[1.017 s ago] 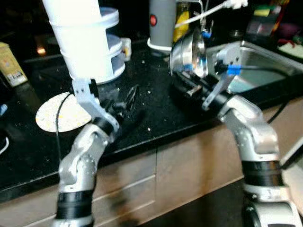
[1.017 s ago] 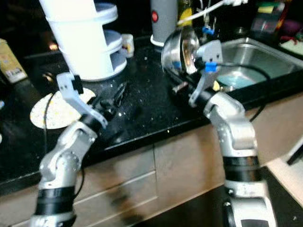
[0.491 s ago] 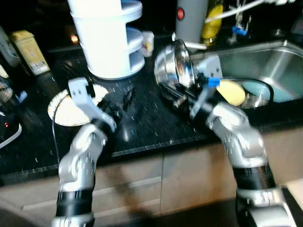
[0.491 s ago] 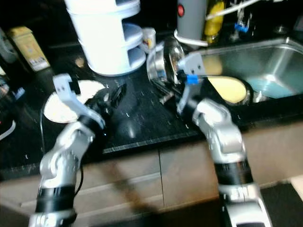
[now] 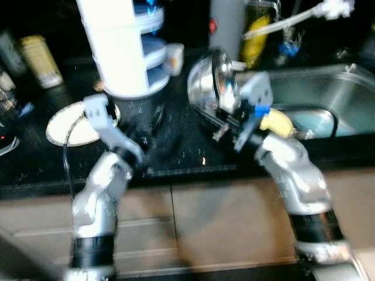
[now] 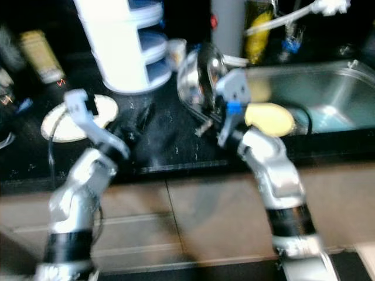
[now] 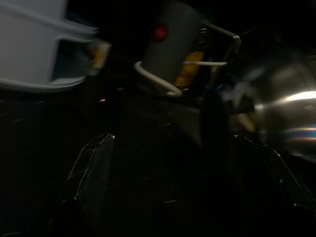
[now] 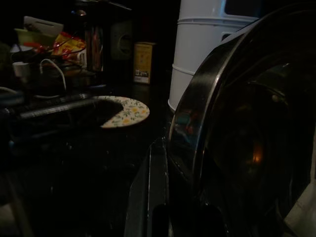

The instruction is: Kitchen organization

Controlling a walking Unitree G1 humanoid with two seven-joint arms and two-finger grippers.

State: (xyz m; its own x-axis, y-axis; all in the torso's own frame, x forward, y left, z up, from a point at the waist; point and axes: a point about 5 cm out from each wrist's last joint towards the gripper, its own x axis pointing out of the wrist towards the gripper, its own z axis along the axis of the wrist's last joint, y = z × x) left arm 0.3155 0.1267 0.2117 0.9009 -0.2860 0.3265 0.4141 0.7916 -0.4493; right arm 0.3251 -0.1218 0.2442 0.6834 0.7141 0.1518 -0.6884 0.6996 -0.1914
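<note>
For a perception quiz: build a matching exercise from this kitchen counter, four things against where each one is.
Things:
1. steel bowl
2. patterned plate
3. white tiered container
4. yellow item

Places:
A. lying flat on the black counter near the left gripper
B. in the sink
C. held on edge by the right gripper
D. standing at the back of the counter, behind the plate

Pairs: 1-C, 2-A, 3-D, 4-B

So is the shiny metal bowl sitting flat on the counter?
No, the metal bowl is tipped up on its edge, held by the right gripper.
</note>
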